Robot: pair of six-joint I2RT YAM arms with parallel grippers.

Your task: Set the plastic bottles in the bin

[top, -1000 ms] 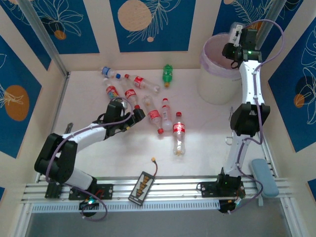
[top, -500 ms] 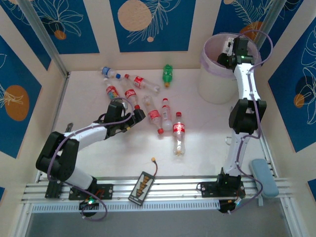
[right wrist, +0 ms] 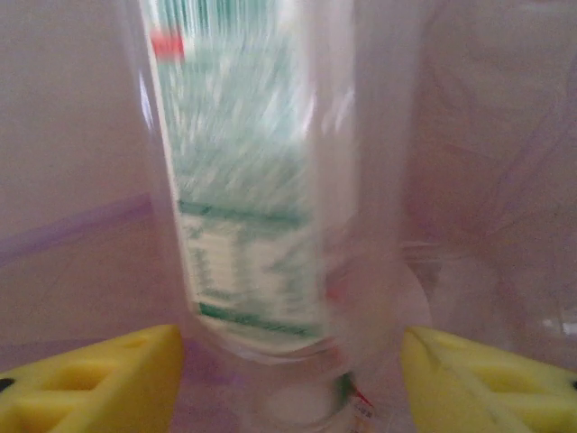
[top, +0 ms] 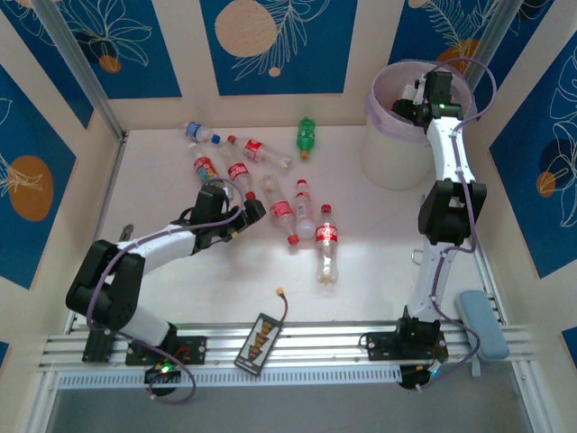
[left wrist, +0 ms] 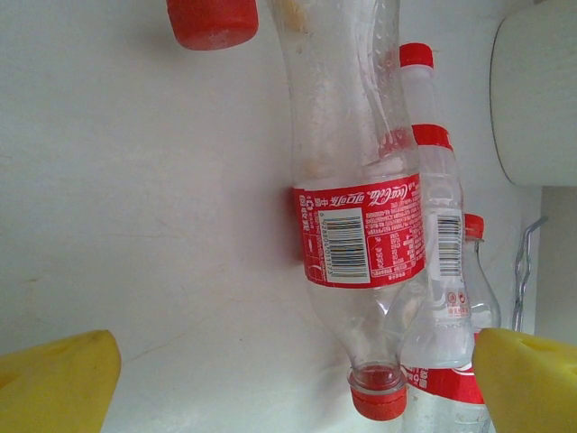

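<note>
Right hand (top: 408, 101) lowered into bin (top: 386, 155); fingers (right wrist: 99, 383) wide apart, blurred bottle (right wrist: 257, 189) between.

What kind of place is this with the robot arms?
Probably a robot practice booth: blue patterned panels box in a white table, and the left arm and right arm are bolted to a metal rail.

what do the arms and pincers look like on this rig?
Left arm and right arm: slim white links, black joint housings, pale lilac-grey cables looping alongside. Left pincer and right pincer have chunky yellow fingers.
</note>
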